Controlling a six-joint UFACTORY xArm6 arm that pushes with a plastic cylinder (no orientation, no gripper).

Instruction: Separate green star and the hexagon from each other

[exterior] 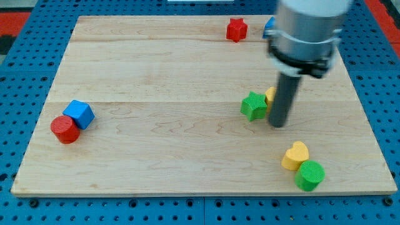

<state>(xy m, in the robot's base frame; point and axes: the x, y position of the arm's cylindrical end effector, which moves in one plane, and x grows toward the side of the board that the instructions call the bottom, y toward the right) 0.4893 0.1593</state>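
Note:
The green star lies right of the board's middle. A yellow block, the hexagon, touches its right side and is mostly hidden behind my rod. My tip rests on the board just right of the green star and just below the yellow block, close to both.
A red star and a partly hidden blue block lie at the view's top. A blue cube and red cylinder touch at the left. A yellow heart and green cylinder touch at the bottom right.

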